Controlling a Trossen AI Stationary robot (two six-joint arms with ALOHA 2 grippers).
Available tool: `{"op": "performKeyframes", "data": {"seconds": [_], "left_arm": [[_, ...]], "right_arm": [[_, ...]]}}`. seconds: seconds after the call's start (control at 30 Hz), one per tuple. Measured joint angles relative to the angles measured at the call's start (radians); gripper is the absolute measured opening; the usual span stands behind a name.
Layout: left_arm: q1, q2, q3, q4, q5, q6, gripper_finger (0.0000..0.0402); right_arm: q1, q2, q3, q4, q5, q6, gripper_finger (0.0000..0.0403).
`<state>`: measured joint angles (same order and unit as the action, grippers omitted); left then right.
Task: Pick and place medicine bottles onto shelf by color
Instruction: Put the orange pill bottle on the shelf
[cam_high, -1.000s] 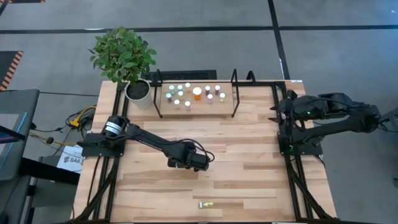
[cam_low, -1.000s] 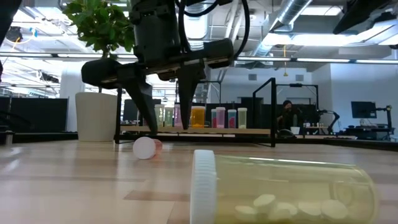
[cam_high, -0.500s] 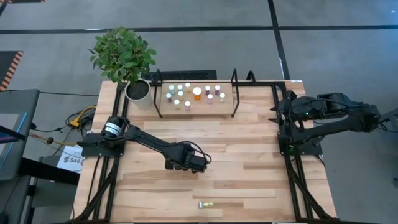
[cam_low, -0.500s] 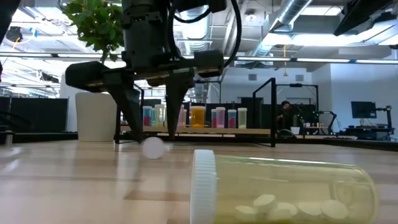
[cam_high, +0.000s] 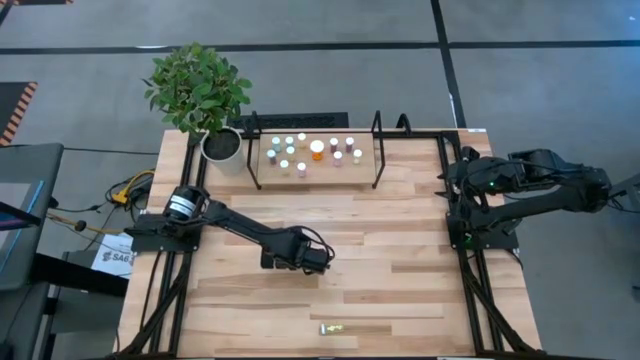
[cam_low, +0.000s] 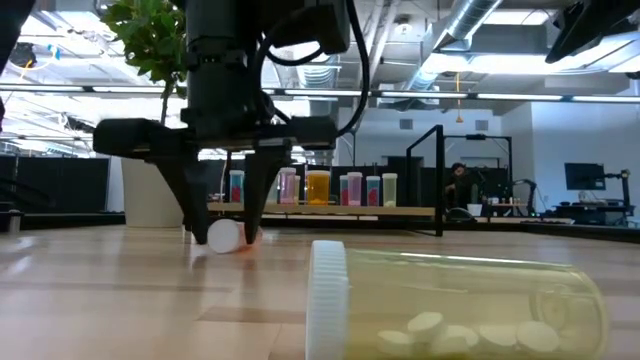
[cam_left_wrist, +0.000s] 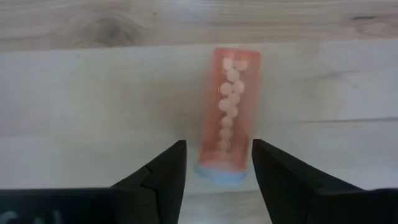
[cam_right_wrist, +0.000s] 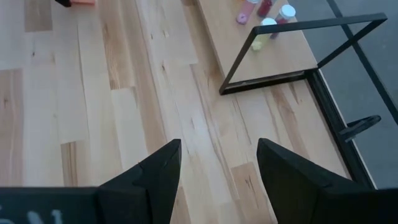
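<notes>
Nearest the table's front edge, at about six o'clock, a yellow bottle (cam_high: 331, 328) lies on its side, pills loose inside, well apart from everything else.

Farther in, near the table's middle, the left gripper (cam_high: 318, 257) is down at the boards with its jaws open, straddling a red bottle (cam_left_wrist: 226, 112) that also lies flat. In the left wrist view the white cap (cam_left_wrist: 219, 174) sits between the fingers (cam_left_wrist: 168, 168), with daylight on both sides, so nothing is clamped yet. I judge the bottle light, stiff plastic, smooth and round, so it is apt to roll or squirt out if pinched off-centre. The sound grip looks to be across the body just behind the cap, jaws square to its length; the pills will shift when it is tipped upright.

There is open room all round it, bare planks toward twelve o'clock.

At three o'clock the right gripper (cam_right_wrist: 217, 180) waits over the table's edge, jaws open and empty.

Farthest, at twelve o'clock, the shelf (cam_high: 368, 164) already holds a crowd of upright bottles, with black end loops at both ends and a plant (cam_high: 197, 88) just off its eleven o'clock corner. Gaps there look tight, so setting down calls for care.
</notes>
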<state>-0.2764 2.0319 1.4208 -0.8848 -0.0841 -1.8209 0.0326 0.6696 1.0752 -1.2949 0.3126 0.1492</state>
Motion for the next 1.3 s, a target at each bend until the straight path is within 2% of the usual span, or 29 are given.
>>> {"op": "performKeyframes", "data": {"seconds": [0.4, 0.7, 0.83, 0.97, 1.17, 1.3], "left_arm": [[0.026, 0.0, -0.008, 0.008, 0.017, 0.089, 0.0132], [0.028, -0.002, -0.002, 0.053, 0.119, 0.19, 0.0079], [0.034, -0.002, 0.063, 0.09, 0.155, 0.276, 0.0079], [0.045, -0.002, 0.161, 0.125, 0.193, 0.388, 0.0086], [0.07, -0.002, 0.33, 0.237, 0.285, 0.539, 0.0086], [0.09, -0.003, 0.423, 0.295, 0.285, 0.585, 0.0086]], "right_arm": [[0.0, 0.0, 0.0, 0.0, 0.0, 0.001, 0.0234], [0.0, 0.0, 0.0, 0.008, 0.0, 0.001, 0.0234], [0.0, 0.016, 0.0, 0.048, 0.0, -0.006, 0.0234], [0.0, 0.044, 0.0, 0.105, -0.04, -0.099, 0.0234], [0.0, 0.109, 0.0, 0.178, -0.179, -0.218, 0.0234], [0.0, 0.178, 0.0, 0.201, -0.29, -0.29, 0.0234]]}}
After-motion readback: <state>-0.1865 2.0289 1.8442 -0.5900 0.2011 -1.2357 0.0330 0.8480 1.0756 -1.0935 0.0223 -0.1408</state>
